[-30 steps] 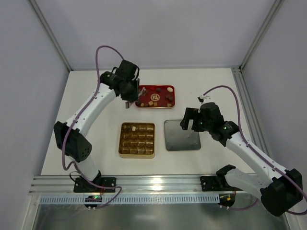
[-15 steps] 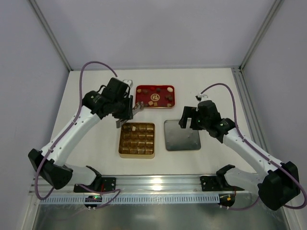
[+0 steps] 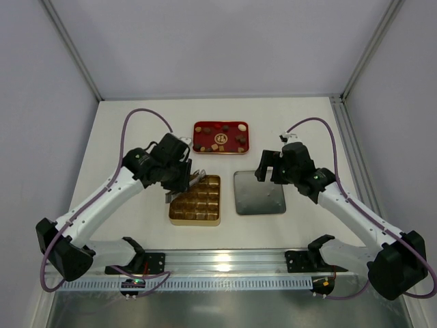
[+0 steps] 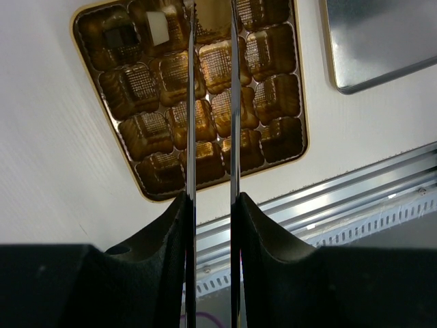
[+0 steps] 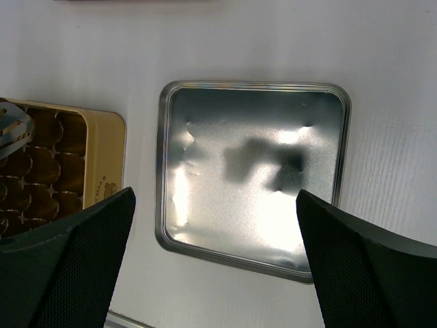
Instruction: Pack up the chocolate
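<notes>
Swinging away from the red tray (image 3: 198,137), the left gripper (image 3: 196,178) had come to hang over the far edge of the gold box (image 3: 195,223). A second before, it was at the tray's left end; half a second before, it was between tray and box. Seen from the left wrist, its two thin fingers (image 4: 190,102) stood close together with a narrow slot between them. A smooth light brown piece (image 4: 212,12) filled that slot at the tips, so the gripper looked to be pinching it, though the tips ran off the top of the view.

Directly below the tips lay the box's far row of cells. Two cells there seemed filled already, one with a white piece (image 4: 157,27) and one with a dark piece (image 4: 116,37). All other cells in view were bare gold.

Most of the chocolate (image 3: 239,139) was still scattered on the tray. Packing had therefore only just begun, and this carry looked like the third piece arriving.

The right gripper (image 3: 268,171) had hardly shifted. It hovered over the silver lid (image 5: 252,171), its jaws spread wide and holding nothing.
</notes>
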You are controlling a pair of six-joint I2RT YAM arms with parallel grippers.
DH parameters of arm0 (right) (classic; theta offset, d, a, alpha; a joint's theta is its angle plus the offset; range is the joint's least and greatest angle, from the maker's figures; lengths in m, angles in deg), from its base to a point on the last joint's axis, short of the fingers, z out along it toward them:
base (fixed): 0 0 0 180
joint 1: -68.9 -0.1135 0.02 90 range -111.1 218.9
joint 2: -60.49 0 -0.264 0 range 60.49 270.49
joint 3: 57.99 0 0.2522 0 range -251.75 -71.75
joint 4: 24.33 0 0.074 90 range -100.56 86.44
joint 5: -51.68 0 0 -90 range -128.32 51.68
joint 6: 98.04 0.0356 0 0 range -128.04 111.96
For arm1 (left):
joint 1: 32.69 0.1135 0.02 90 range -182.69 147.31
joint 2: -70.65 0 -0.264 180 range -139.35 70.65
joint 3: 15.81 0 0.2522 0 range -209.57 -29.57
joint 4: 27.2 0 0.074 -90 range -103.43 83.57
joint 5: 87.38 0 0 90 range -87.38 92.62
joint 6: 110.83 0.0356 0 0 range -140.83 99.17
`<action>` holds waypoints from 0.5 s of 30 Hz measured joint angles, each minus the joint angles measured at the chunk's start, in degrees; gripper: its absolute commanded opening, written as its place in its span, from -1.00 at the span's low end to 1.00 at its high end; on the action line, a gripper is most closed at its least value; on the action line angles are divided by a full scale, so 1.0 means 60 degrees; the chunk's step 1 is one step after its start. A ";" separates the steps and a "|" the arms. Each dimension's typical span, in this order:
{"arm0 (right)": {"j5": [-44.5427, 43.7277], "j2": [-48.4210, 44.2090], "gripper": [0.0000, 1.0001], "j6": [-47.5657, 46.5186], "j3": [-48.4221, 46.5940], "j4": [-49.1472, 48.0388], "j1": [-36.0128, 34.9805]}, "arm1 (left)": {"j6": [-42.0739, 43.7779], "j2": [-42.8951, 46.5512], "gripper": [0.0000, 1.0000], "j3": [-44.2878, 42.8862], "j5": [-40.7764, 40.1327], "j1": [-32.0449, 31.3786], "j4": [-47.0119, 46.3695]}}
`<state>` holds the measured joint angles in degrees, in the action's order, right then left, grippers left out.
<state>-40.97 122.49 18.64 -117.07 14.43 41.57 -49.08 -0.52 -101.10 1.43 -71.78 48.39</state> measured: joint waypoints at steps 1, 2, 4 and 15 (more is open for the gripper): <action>-0.0007 -0.0015 1.00 0.0007 0.0000 0.0004 0.0000 | -0.0015 0.0000 -0.44 0.0047 0.0000 -0.0040 -0.0036; -0.0004 -0.0026 0.99 0.0015 0.0000 0.0007 0.0000 | -0.0029 0.0000 -0.43 0.0109 0.0000 -0.0080 -0.0113; -0.0004 -0.0044 1.00 0.0036 0.0000 0.0015 0.0000 | -0.0055 -0.0004 -0.42 0.0168 -0.0004 -0.0113 -0.0215; 0.0000 -0.0044 0.99 0.0044 0.0000 0.0015 0.0000 | -0.0178 -0.0076 -0.31 0.0306 -0.0153 -0.0244 -0.0375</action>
<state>-40.97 122.22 18.90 -117.07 14.52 41.57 -50.15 -0.98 -99.26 0.51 -73.24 46.14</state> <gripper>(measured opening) 0.996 0.344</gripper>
